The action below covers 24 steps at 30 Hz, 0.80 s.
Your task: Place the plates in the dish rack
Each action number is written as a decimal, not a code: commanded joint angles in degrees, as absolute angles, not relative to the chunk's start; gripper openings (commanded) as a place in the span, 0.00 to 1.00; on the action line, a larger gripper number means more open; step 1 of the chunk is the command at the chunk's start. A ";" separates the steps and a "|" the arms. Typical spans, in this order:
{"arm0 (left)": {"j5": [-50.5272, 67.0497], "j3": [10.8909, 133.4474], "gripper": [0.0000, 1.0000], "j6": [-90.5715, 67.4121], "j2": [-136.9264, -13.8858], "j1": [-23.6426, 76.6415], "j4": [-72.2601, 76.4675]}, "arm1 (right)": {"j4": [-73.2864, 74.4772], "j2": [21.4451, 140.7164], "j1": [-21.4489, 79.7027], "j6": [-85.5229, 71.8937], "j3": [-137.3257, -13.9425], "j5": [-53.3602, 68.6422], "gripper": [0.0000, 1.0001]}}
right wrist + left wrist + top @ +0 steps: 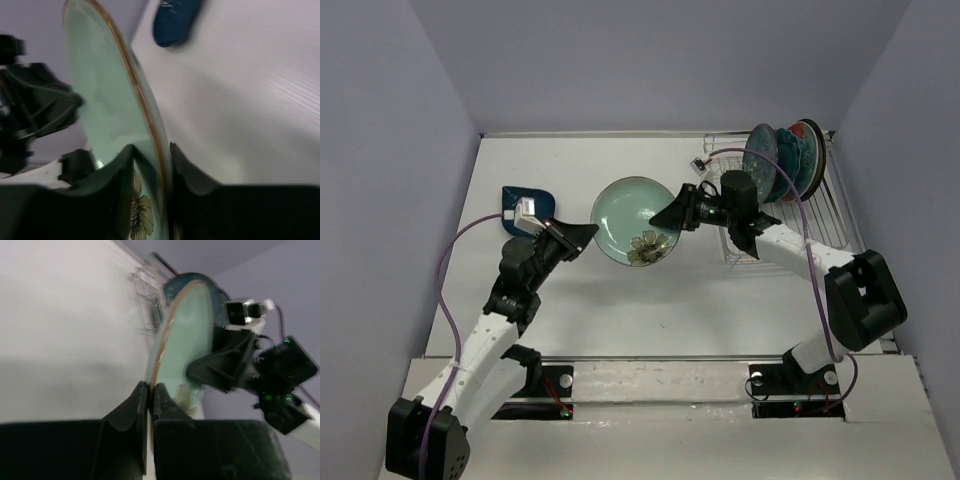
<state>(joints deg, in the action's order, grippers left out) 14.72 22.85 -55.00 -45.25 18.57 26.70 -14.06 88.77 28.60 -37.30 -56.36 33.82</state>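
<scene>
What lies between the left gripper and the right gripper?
The mint plate: the left gripper and right gripper each clamp its rim from opposite sides, clearest in the top view.

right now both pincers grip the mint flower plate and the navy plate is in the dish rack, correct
No. The navy plate lies on the table, not in the dish rack, as the top external view shows. The left pincer and right pincer do grip the mint flower plate.
</scene>
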 commanded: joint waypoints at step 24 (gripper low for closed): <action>0.88 40.61 0.99 -17.49 -20.22 17.67 -11.00 | 2.82 75.22 12.92 -6.79 -79.25 -23.35 0.07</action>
